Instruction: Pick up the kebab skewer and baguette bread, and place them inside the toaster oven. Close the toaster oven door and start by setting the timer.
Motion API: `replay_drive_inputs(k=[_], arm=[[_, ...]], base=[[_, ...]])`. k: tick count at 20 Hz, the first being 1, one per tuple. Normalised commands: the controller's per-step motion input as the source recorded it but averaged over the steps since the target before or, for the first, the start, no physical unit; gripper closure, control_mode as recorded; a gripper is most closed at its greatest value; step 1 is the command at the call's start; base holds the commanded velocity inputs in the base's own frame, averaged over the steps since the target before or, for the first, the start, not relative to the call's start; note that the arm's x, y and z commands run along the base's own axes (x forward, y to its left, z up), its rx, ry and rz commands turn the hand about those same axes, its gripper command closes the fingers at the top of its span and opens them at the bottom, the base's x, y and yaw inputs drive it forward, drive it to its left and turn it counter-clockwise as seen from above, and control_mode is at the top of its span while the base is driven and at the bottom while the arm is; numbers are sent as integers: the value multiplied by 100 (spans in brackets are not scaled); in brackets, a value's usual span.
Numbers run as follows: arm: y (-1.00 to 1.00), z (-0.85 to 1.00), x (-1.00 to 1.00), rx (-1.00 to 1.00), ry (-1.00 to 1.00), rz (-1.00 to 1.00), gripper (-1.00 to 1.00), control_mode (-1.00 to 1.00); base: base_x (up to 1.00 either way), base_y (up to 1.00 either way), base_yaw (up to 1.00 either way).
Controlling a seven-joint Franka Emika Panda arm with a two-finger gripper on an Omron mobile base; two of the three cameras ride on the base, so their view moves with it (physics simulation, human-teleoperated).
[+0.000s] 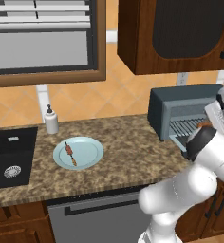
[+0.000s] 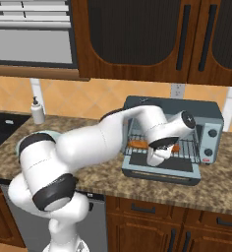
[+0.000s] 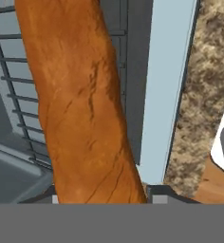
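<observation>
The baguette bread (image 3: 80, 104) is an orange-brown loaf running lengthwise between my fingertips. My gripper (image 2: 154, 158) is shut on it, low over the wire rack (image 2: 187, 146) inside the toaster oven (image 2: 212, 114). Both loaf ends (image 2: 137, 143) stick out on either side of the hand. The toaster oven door (image 2: 159, 175) lies folded down flat on the counter. The kebab skewer (image 1: 70, 153) rests on a light blue plate (image 1: 88, 159) left of the oven (image 1: 180, 107), far from the hand.
A soap dispenser (image 1: 51, 119) stands by the black sink (image 1: 9, 156) at the left. Dark wood cabinets (image 2: 137, 39) hang over the oven. The oven's knobs (image 2: 212, 133) are on its right panel. Speckled counter (image 1: 128, 152) lies between plate and oven.
</observation>
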Motion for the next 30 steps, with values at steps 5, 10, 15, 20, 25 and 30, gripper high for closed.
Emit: replay_drive_inputs(k=[5,10,15,20,25,30], arm=[[0,-20,40,0,-17,3,100,-100],[-2,-29,37,-1,-18,3,100,-100],[-21,-11,34,-3,-1,0,100,-100],[-2,-22,38,-3,0,-9,100,-100],[1,-21,26,-7,0,-25,100,-100],[1,-44,-1,-8,0,-29,100,-100]], base=[[0,0,0],[0,0,0],[0,0,0],[0,0,0],[0,0,0],[0,0,0]])
